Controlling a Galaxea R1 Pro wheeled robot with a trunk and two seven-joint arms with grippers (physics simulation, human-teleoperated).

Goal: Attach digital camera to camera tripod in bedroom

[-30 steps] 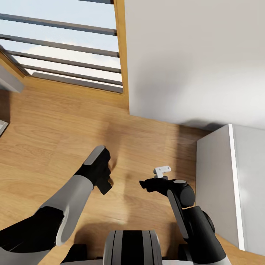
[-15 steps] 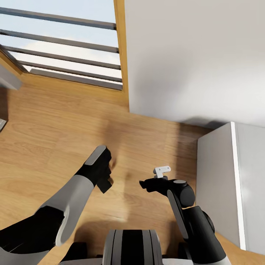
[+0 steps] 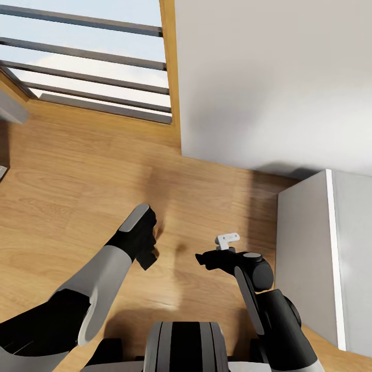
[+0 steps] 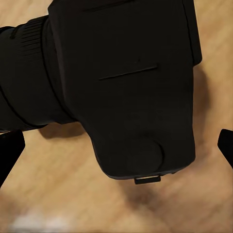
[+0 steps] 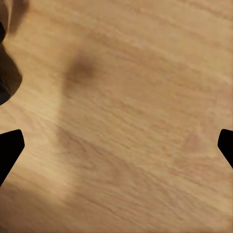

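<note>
Closest to me is my own trunk, low between my two arms. My left end effector [image 3: 147, 253] hangs over the floor [image 3: 62, 186] with its fingers open above the camera [image 4: 126, 82]. In the left wrist view the black body sits between my two fingertips [image 4: 9, 155], lens barrel off to one side, with bare planks showing under it. The fingertips stand at the far edges of that view, and they do not press the body. My right end effector [image 3: 206, 258] is just beside the left one, apart from it, holding nothing. Its fingertips [image 5: 10, 148] are spread wide over plain wood floor.

To my right stands a white cabinet [image 3: 305, 258], its near edge close to my right arm. Open floor runs ahead and to my left. Farther on, a grey wall [image 3: 274, 77] closes off the right half of the view, with a strip of shadow at its foot. Beside it a wood-framed window [image 3: 93, 62] with dark horizontal bars reaches down to the floor.
</note>
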